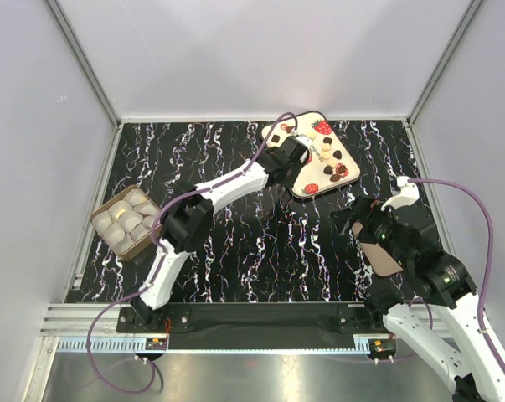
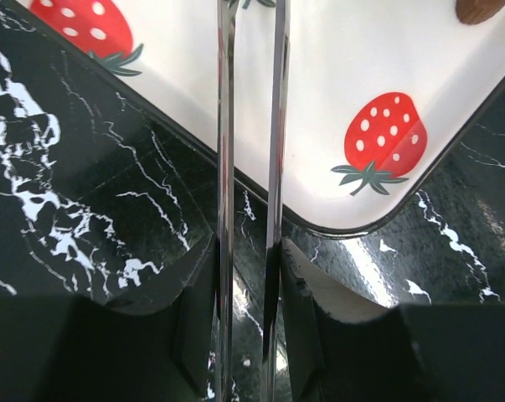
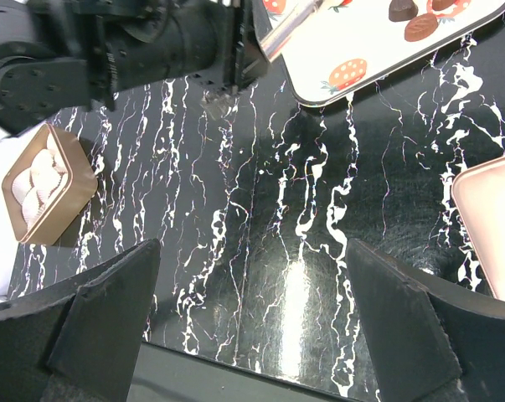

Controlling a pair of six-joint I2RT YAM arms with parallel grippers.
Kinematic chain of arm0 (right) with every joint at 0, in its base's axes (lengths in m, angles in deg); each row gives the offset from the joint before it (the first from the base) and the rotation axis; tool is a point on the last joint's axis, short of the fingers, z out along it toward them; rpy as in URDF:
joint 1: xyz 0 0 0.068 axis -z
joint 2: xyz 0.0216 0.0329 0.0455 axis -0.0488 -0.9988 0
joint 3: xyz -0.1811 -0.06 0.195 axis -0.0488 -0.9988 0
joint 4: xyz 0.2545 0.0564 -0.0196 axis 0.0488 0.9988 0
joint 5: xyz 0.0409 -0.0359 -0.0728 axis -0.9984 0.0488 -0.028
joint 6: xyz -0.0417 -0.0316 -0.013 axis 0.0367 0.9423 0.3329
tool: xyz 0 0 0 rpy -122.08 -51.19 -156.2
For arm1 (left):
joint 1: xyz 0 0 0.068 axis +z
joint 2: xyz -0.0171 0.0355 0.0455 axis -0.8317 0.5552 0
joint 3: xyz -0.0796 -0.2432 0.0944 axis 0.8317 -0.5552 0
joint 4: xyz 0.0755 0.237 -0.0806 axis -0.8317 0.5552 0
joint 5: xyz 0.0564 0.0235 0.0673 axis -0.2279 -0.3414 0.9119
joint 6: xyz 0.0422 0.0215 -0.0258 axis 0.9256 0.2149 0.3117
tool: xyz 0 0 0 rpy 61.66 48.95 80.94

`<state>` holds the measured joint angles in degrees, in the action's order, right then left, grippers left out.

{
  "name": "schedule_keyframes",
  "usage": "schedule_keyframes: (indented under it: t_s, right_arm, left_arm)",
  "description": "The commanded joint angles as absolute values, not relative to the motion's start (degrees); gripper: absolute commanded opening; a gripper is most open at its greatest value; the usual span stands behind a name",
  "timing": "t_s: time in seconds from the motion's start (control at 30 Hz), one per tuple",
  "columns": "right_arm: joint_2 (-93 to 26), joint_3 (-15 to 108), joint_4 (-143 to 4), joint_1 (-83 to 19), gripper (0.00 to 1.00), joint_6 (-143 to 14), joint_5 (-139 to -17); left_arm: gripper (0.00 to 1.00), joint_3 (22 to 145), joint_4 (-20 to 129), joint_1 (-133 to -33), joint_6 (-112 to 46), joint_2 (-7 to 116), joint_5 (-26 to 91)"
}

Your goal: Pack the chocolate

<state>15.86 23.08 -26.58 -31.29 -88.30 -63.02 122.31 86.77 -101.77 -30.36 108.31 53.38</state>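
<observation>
Several small chocolate pieces, dark brown (image 1: pixel 337 155) and creamy white (image 1: pixel 327 144), lie on a white strawberry-printed tray (image 1: pixel 315 182) at the back right. Three dark ones (image 3: pixel 420 28) also show in the right wrist view. My left gripper (image 1: pixel 295 154) is over the tray's near-left edge, shut on metal tweezers (image 2: pixel 226 126) whose two blades reach out over the tray (image 2: pixel 336 100). A brown piece (image 2: pixel 478 8) sits at that view's top right. My right gripper (image 3: pixel 252 285) is open and empty above the table, near a flat brown lid (image 3: pixel 489 219).
A brown box (image 1: pixel 125 221) lined with several white paper cups stands at the left side of the black marbled table (image 1: pixel 260 243). The lid (image 1: pixel 379 249) lies under my right arm. Grey walls close in the table on three sides.
</observation>
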Motion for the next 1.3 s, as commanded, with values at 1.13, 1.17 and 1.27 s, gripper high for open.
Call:
schedule_keyframes:
  t_s: [1.13,1.17,1.27]
  right_arm:
    - [18.6,18.3,-35.8,-31.7,1.00,-88.3,-75.7]
    - [18.6,18.2,-35.8,-31.7,1.00,-88.3,-76.3]
    - [18.4,18.4,-35.1,-31.7,1.00,-88.0,-77.9]
  left_arm:
    - [0.33,90.7,123.2,-73.4,-57.0,47.4,76.2]
    - [0.33,89.8,123.5,-71.6,-56.9,45.9,76.5]
    - [0.33,86.7,123.2,-64.1,-55.2,40.7,75.6]
